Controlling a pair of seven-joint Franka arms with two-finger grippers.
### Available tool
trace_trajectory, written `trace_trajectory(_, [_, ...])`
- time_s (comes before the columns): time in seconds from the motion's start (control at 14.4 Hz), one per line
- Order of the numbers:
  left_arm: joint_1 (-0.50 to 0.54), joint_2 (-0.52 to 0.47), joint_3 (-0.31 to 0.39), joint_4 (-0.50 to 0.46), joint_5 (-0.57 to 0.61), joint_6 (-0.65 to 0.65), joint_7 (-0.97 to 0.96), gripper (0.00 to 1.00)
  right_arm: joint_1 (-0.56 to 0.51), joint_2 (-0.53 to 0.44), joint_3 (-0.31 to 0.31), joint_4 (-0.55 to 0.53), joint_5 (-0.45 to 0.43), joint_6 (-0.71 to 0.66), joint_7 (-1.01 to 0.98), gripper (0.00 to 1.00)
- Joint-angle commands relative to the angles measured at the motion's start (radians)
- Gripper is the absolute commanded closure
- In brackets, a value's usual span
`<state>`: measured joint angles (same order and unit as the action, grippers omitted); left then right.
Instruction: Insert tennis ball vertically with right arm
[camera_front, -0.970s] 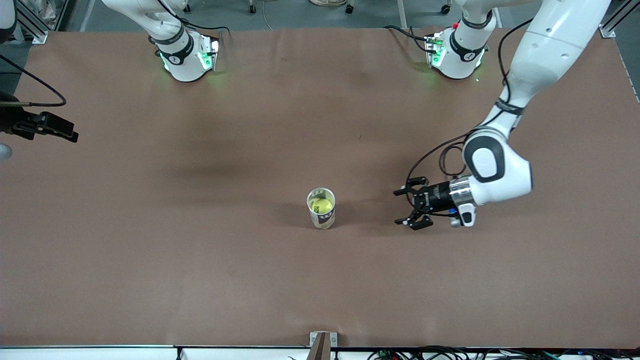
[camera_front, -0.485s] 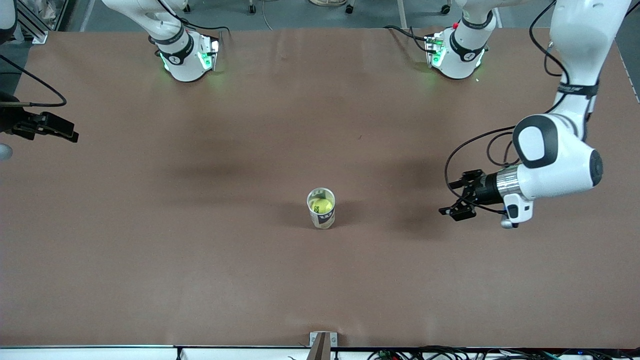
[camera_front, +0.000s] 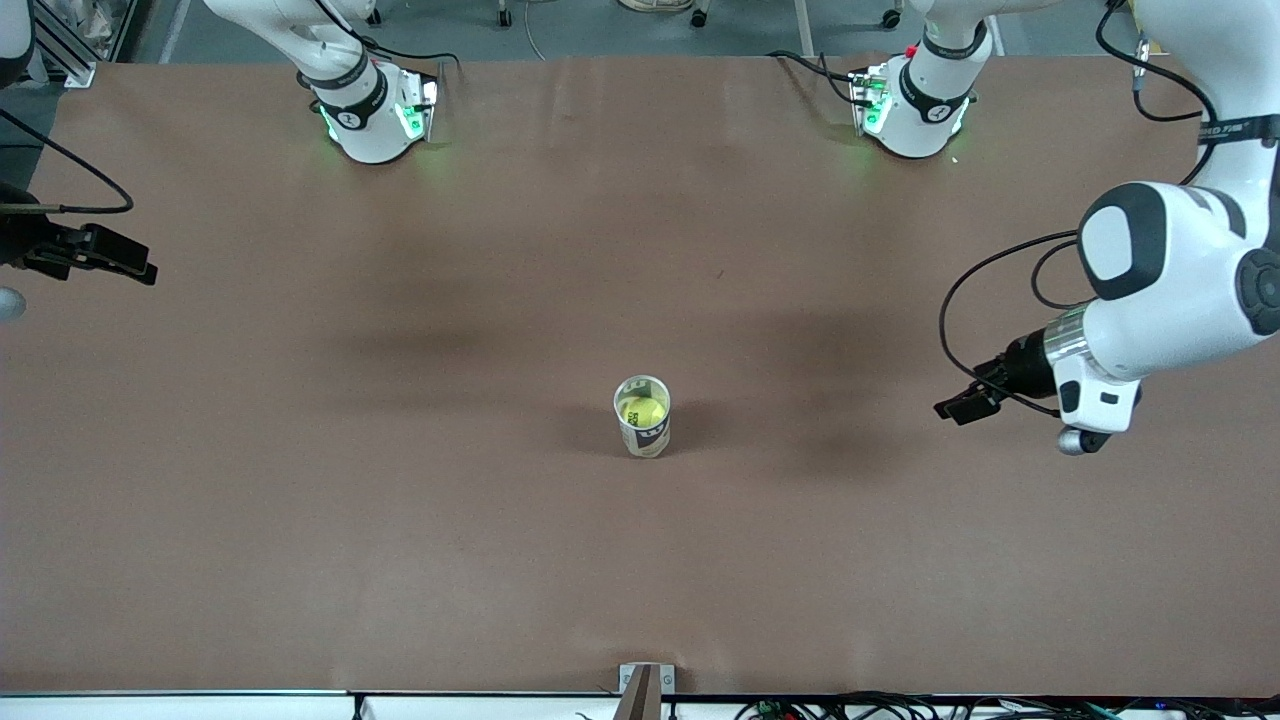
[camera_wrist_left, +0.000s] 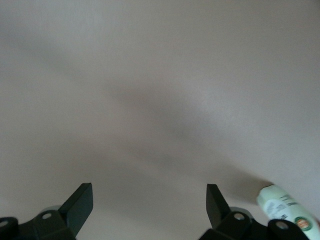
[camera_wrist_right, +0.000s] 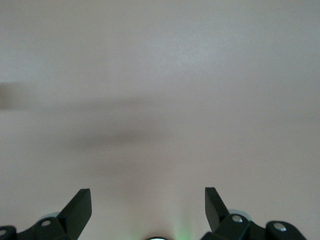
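- Yellow-green tennis ball (camera_front: 643, 409) sits inside the upright white printed cylindrical can (camera_front: 642, 417) mid-table.
- Left gripper (camera_front: 963, 404) hangs over bare brown table (camera_front: 400, 520), toward the left arm's end, jaws released, empty.
- Right gripper (camera_wrist_right: 148, 212) waits at its own end, jaws spread, empty.

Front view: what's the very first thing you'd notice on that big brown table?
A small can stands upright alone near the middle of the table, with a yellow-green tennis ball sitting inside it. Toward the left arm's end, the left gripper hangs open and empty above the bare table. The right gripper is also open and empty, at the right arm's end.
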<state>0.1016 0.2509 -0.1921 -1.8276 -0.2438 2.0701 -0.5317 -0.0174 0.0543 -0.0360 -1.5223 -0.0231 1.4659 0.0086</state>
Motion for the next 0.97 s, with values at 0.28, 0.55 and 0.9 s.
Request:
trace_trajectory(0.28, [0.026,-0.128,0.019,-0.002,0.133,-0.039,0.419,0.00,-0.018,-0.010,0.013,0.005,-0.001,-0.006,-0.006,0.00])
trace_trajectory(0.55, [0.032,-0.177,0.019,0.060,0.158,-0.149,0.492,0.00,-0.021,-0.007,0.011,0.036,-0.001,-0.007,-0.004,0.00])
trace_trajectory(0.9, [0.023,-0.212,-0.004,0.212,0.253,-0.378,0.489,0.00,-0.018,0.004,0.014,0.085,0.000,-0.042,-0.003,0.00])
